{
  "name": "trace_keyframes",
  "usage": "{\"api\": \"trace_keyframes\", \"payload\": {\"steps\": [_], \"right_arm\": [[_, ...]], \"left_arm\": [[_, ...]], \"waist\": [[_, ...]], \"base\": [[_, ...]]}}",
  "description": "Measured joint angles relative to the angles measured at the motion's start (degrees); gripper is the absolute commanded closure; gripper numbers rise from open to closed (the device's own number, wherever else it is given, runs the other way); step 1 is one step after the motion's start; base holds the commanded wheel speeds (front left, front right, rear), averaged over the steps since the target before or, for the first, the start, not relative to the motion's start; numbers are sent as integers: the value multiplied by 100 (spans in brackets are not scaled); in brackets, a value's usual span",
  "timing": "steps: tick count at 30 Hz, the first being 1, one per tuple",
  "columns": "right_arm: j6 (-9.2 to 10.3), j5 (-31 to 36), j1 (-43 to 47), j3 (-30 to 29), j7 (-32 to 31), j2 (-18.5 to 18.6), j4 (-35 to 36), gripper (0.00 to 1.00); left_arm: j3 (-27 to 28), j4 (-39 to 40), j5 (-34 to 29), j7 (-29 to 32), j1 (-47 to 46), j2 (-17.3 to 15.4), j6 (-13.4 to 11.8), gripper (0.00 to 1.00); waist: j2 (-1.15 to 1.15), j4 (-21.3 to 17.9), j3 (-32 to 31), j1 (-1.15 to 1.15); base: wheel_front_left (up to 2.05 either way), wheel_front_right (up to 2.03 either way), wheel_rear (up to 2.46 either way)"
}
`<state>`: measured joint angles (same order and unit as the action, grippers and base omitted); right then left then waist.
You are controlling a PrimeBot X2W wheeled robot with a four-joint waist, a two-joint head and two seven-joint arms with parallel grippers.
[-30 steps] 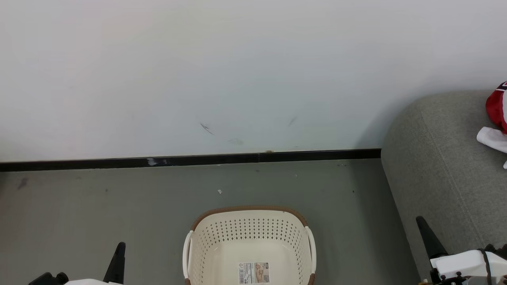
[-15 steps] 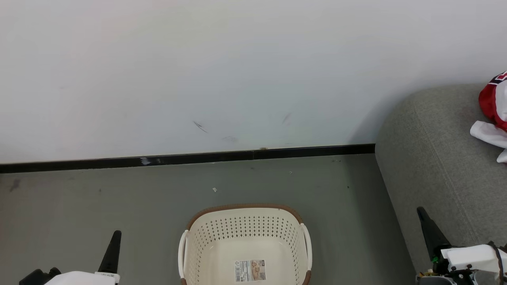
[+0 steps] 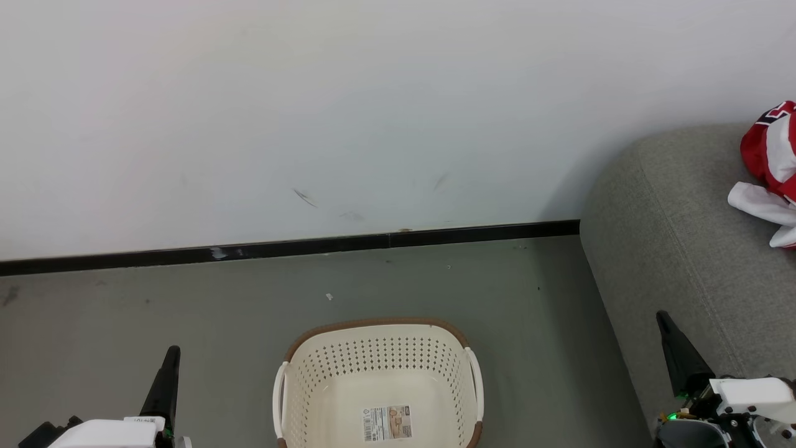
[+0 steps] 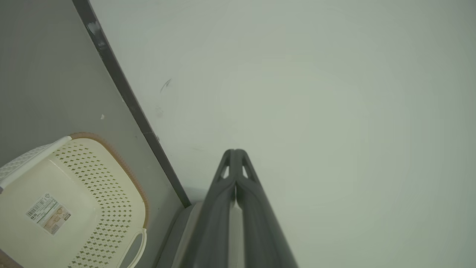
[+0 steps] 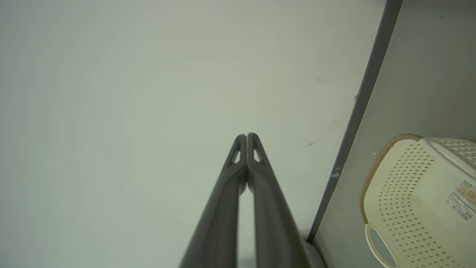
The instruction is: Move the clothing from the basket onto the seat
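Grey floor (image 3: 155,311), white wall (image 3: 373,93). Basket (image 3: 373,358) at 6 o'clock, empty. Clothing (image 3: 768,162) at 2 o'clock on seat (image 3: 671,249): task apparently complete. Left claw (image 4: 235,154), right claw (image 5: 246,137) pinched together, holding nothing, raised.

Head looks down at basket (image 3: 379,358); both wrists face wall (image 4: 334,93), sharing basket.

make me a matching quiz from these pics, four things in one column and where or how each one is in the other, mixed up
Things:
1. basket
2. clothing
3. left gripper
4. baseboard

Place or state:
a. black, along the foot of the wall
b. shut, holding nothing
c. lying on the grey seat
d. no clothing visible inside, just a label sticker

Pairs: 1-d, 2-c, 3-b, 4-a
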<state>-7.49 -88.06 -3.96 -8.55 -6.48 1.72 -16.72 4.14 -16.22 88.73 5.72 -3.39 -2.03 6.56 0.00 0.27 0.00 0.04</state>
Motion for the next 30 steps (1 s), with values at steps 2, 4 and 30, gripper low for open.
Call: {"api": "trace_keyframes", "payload": {"steps": [2,4,30], "right_arm": [[-1,-156,-8,-3,-16,3,9,100],[-1,-314,-9,-7,-56,13,11,100],[0,-320,-9,19,-55,19,68,100]], "left_arm": [[33,7,168,36,-4,3,22,100],[64,8,264,77,-7,11,35,100],[70,24,265,76,-8,14,48,100]], "waist": [[0,-17,7,0],[0,-27,12,0],[0,-27,14,-1]], "base": [[0,0,0],[0,0,0],[0,0,0]]}}
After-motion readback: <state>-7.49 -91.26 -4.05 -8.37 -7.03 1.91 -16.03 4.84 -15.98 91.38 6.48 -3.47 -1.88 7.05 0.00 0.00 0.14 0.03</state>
